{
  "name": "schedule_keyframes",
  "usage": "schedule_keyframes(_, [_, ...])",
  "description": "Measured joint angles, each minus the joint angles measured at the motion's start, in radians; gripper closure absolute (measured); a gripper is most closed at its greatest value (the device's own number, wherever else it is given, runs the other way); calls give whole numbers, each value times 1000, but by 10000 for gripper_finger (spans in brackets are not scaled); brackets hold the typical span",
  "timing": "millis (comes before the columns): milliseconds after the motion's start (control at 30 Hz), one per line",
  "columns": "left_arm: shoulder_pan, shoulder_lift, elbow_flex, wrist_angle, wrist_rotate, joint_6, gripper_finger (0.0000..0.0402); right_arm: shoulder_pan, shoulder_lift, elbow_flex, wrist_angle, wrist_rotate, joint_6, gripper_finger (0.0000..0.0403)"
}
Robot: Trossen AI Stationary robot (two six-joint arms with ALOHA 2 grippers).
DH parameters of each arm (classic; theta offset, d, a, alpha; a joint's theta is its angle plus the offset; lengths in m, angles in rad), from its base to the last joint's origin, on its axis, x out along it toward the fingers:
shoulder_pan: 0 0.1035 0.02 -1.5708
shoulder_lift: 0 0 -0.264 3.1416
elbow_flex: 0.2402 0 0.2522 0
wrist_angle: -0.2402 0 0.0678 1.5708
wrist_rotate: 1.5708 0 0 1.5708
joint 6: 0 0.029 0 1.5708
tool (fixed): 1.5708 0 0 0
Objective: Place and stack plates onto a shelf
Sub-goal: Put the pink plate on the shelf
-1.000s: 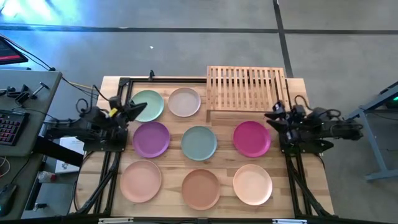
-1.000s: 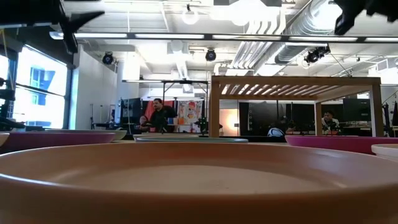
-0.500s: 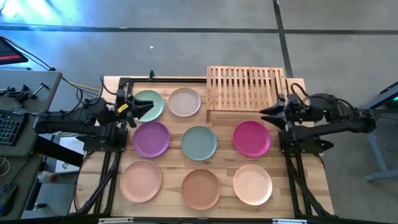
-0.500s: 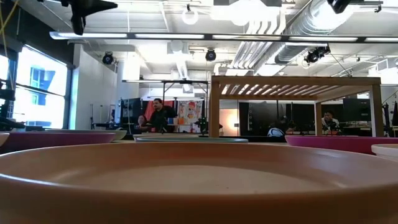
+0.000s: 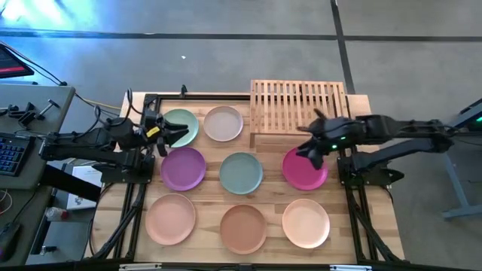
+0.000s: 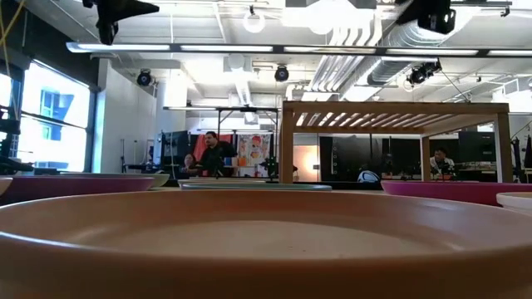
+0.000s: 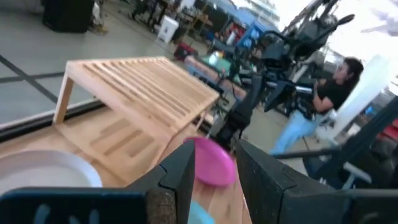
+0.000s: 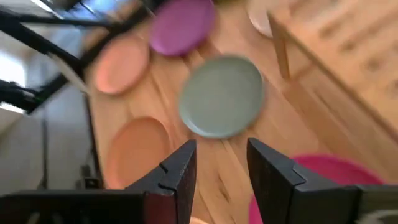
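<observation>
Eight plates lie flat on the plank table: mint green (image 5: 181,124), pale pink (image 5: 224,123), purple (image 5: 183,167), grey-teal (image 5: 241,172), magenta (image 5: 305,167), peach (image 5: 171,218), terracotta (image 5: 242,228) and cream (image 5: 306,223). The slatted wooden shelf (image 5: 297,105) stands at the far right on its legs, with nothing on it. My left gripper (image 5: 179,134) hovers open and level, high above the mint plate's near rim. My right gripper (image 5: 307,148) hangs open, slanting down, above the magenta plate's far left rim (image 8: 323,180). Nothing is between either pair of fingers.
Black arm mounts and cables run along the table's left and right edges. A desk with a keyboard (image 5: 11,154) stands to the left of the table. In the low view the terracotta plate (image 6: 266,241) fills the foreground. People sit in the room beyond the shelf (image 6: 395,112).
My right gripper has swung out from the table's right edge toward the magenta plate, sinking and tipping from level to slanting down. My left gripper rose a little and moved slightly toward the mint plate, then kept still. No plate has moved.
</observation>
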State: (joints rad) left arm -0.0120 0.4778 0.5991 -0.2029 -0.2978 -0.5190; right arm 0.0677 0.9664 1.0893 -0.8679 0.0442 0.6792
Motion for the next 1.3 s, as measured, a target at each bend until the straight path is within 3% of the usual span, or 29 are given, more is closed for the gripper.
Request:
schedule_keyframes(333, [0,0,0,-94,8,56,296,8,202,0,-71,-46,175,279])
schedule_keyframes(667, [0,0,0,-93,7,87,296,100,365,1,-81,-28,285,279])
schedule_keyframes(1300, [0,0,0,-93,7,86,296,177,688,1,-93,24,285,279])
